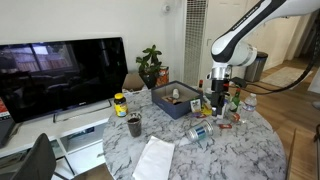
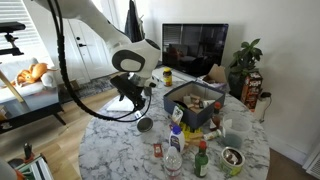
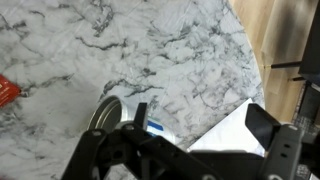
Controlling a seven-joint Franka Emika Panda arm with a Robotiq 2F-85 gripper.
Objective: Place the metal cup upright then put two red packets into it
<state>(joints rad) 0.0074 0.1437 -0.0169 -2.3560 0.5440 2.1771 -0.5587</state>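
My gripper is spread wide open with nothing in it, just marble table, white paper and part of the metal cup's side showing between the fingers. The metal cup sits on the table beside one finger in the wrist view, partly showing in the gap (I see its round end and part of its side). In an exterior view I'm hovering well above the table. One red packet lies well apart from it, at the wrist view's edge.
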